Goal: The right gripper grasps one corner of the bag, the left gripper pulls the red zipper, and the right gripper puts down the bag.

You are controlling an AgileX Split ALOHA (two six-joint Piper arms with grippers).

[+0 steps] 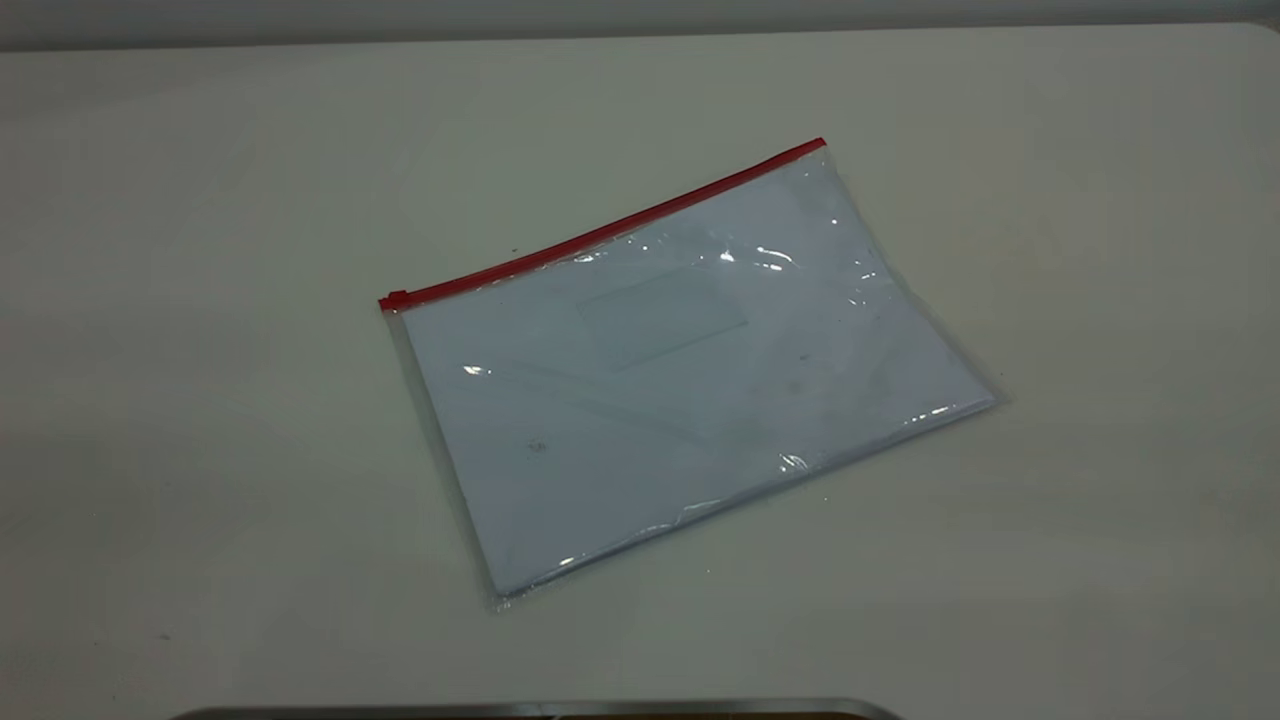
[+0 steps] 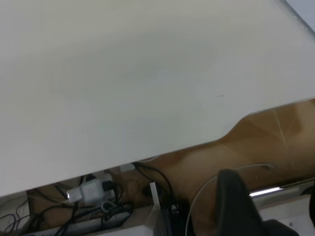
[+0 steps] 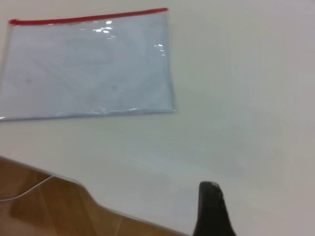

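Note:
The bag lies flat on the white table, clear and pale bluish, with a faint label patch. The red zipper runs along its far long edge, and the slider tab sits at the left end. Neither gripper shows in the exterior view. The right wrist view shows the bag and zipper well ahead of my right gripper, of which one finger shows, alone above bare table. My left gripper is open and empty beyond the table edge, far from the bag.
The table is bare around the bag. A metal rim runs along the near edge. The left wrist view shows cables and a power strip on the brown floor below the table edge.

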